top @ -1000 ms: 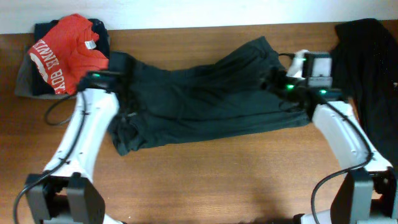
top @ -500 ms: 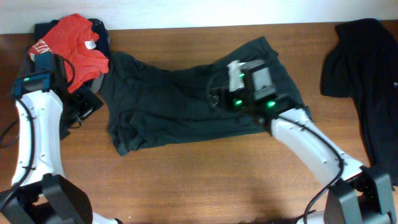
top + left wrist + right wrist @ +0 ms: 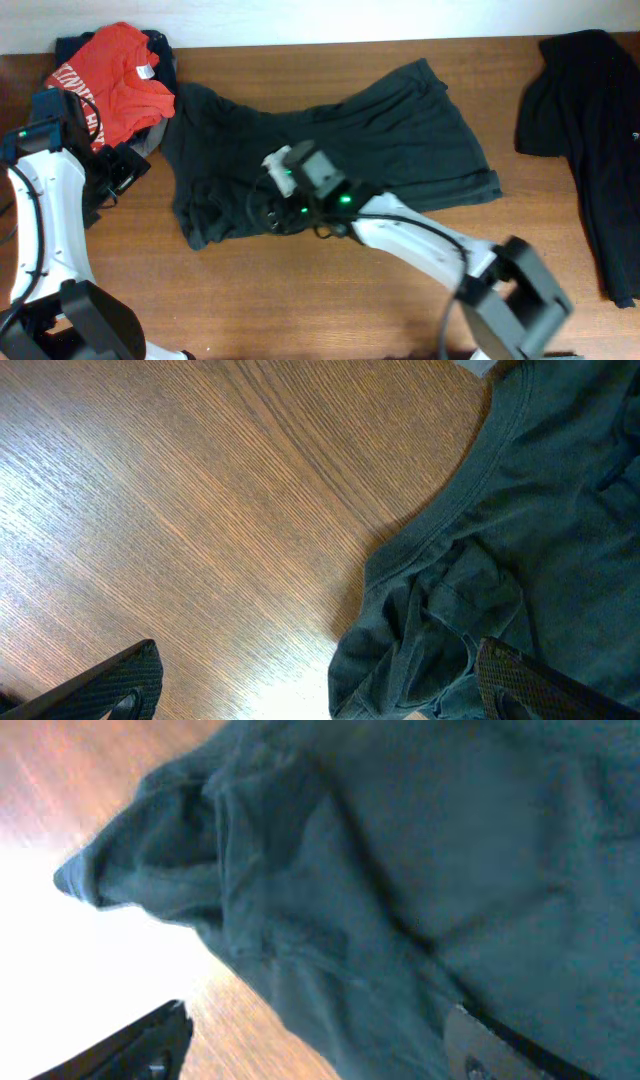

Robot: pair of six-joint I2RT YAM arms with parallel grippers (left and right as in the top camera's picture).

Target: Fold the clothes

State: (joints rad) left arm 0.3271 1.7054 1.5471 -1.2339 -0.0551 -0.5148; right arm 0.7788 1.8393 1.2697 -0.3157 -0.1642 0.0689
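Now, flattening before any fold: the black T-shirt (image 3: 330, 140) lies rumpled beside the red tee (image 3: 115, 75), no lettering showing.
My right gripper (image 3: 262, 212) hovers spread over its bunched corner nearest the red tee; next, I should pinch that and pull it flat. My left gripper (image 3: 122, 168), spread and empty, sits by the red tee.

Brown wood-grain tabletop (image 3: 330, 300) fills the view — a pale wall (image 3: 350, 18) runs along its far edge, bright glare on the wood.
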